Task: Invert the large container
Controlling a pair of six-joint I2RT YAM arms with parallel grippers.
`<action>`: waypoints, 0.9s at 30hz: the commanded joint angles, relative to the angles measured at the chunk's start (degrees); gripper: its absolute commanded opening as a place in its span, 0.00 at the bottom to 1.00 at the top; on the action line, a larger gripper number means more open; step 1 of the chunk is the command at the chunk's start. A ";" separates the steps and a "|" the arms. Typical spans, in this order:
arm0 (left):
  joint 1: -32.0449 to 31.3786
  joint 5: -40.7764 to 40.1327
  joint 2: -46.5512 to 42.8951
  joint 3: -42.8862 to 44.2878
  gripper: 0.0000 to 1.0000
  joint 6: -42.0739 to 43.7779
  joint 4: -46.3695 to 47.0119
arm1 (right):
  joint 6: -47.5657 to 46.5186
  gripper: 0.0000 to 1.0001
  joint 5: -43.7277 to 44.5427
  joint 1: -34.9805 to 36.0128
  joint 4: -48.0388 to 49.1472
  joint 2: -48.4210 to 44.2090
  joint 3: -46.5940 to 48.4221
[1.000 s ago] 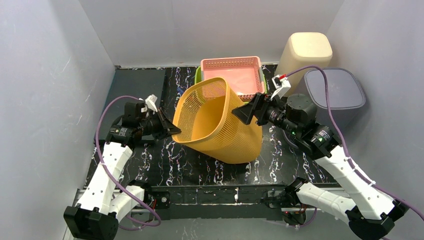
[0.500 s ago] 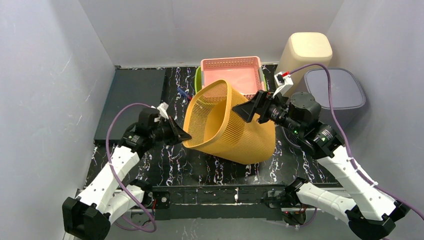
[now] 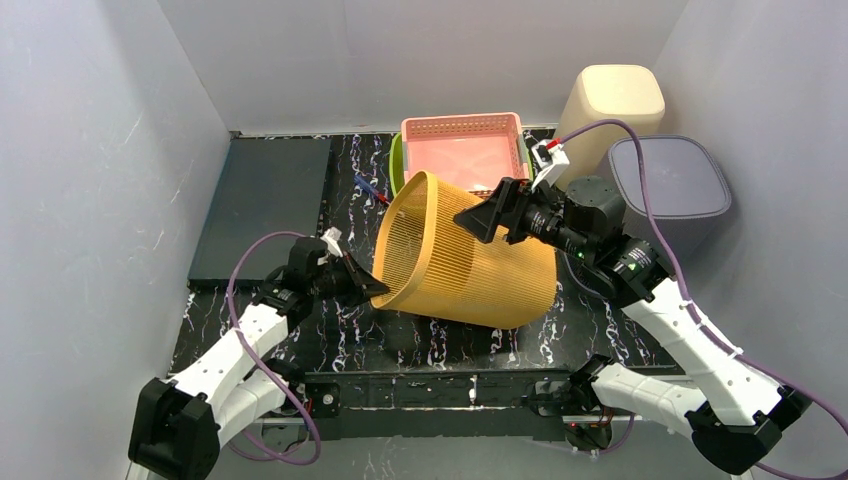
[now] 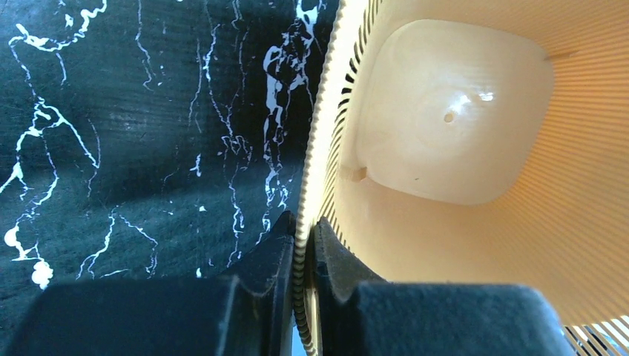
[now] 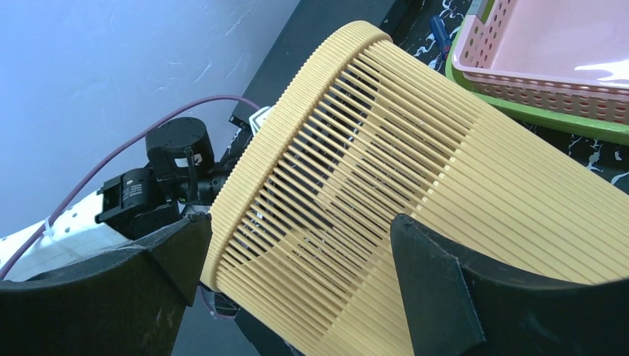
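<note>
About half done: the basket point(image 3: 465, 265) lies tipped on its side on the table point(image 3: 300, 335), left gripper point(image 3: 373, 290) pinching its lower rim, right gripper point(image 3: 483, 213) spread wide over its wall, with full inversion left.

The yellow basket point(image 3: 470, 275) looks plastic — ribbed, slatted walls, with a smooth glossy bottom inside. Desk point(image 3: 330, 340) black, white-veined, matt — left fingers point(image 4: 259, 274) matt black.
</note>
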 commanded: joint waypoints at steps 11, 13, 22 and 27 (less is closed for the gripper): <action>-0.55 -6.07 7.75 -9.11 0.02 3.10 4.33 | -0.63 0.99 -1.48 0.31 1.68 0.99 1.84; -0.61 -7.00 7.59 -9.40 0.06 3.55 2.90 | -1.01 0.99 -0.85 0.27 0.78 1.54 1.76; -0.52 -11.05 2.67 -5.11 0.26 6.01 -8.12 | -4.14 0.99 7.08 0.31 -8.38 5.21 3.43; -0.60 -12.35 1.66 -2.77 0.30 7.08 -12.83 | -5.13 0.99 6.67 0.28 -10.10 7.28 3.69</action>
